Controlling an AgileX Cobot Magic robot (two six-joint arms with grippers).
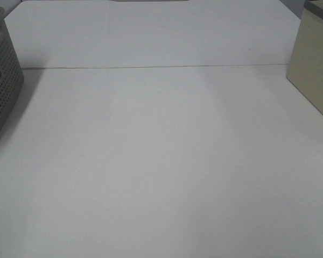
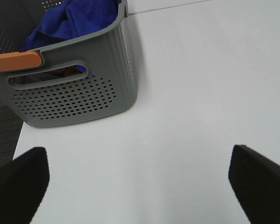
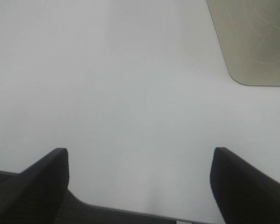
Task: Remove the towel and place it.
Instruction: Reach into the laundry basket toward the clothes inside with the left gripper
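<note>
**Towel [image 2: 70, 21] bunched in the basket [image 2: 84, 88], both end effectors released**

From my station I see the deep blue towel crumpled inside the grey perforated basket, its folds rising near the rim. An orange handle [image 2: 14, 60] sits on the rim of the nearer wall, above a slot where a bit of blue shows through. The basket stands at the far left of the white tabletop [image 1: 161, 161], close to its edge. My left end effector [image 2: 140, 186] hangs over bare tabletop near the basket, jaws spread wide and gripping nothing. My right end effector [image 3: 140, 182] is likewise wide apart and empty, above the tabletop's near edge. A beige box [image 1: 315, 70] stands at the far right, well apart from the basket.
</note>
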